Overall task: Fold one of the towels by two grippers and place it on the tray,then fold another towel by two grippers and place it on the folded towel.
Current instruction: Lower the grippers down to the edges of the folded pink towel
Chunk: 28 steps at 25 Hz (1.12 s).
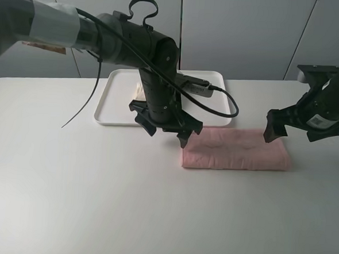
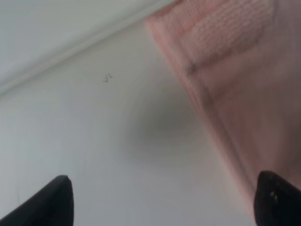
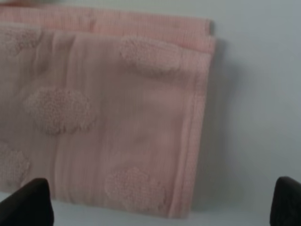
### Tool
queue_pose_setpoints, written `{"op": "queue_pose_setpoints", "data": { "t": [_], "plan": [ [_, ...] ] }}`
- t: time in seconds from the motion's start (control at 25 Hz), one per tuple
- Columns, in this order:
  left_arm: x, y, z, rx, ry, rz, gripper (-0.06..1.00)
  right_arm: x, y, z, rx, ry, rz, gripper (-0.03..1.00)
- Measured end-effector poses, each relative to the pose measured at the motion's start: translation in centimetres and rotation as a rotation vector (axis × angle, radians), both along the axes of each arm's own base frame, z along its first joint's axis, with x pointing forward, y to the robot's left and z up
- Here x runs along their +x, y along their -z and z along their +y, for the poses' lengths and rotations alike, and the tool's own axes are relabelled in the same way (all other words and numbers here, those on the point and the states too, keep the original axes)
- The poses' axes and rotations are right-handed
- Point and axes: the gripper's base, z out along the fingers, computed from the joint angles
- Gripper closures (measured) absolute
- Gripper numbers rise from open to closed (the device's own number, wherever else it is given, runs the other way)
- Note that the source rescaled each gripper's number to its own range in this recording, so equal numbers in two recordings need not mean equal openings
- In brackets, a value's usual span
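Pink towel [image 1: 236, 149] lies folded while left tool [image 1: 167, 132] and right tool [image 1: 293, 133] hang spread.

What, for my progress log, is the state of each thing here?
pink towel: folded, flat on the table, unheld.
cream towel: on the tray, mostly hidden by the left arm.
tray: on the table, holding the cream towel.
left pincer: open, empty, at the pink towel's left end.
right pincer: open, empty, over its right end.
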Motion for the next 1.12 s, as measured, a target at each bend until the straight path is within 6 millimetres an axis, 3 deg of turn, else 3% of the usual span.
{"op": "queue_pose_setpoints", "data": {
  "t": [0.28, 0.8, 1.12],
  "plan": [
    [1.0, -1.0, -1.0, -0.067, -0.063, -0.029, -0.04, 0.5, 0.3, 0.0, -0.009, -0.004, 0.028, -0.03],
    [0.6, 3.1, -1.2, -0.016, -0.162, 0.097, -0.04, 3.2, 1.0, -0.3, -0.081, -0.024, 0.104, -0.03],
    [0.7, 3.1, -1.2, -0.015, -0.180, 0.099, -0.04, 3.2, 2.5, -0.5, -0.115, -0.031, 0.161, -0.03]
  ]
}}
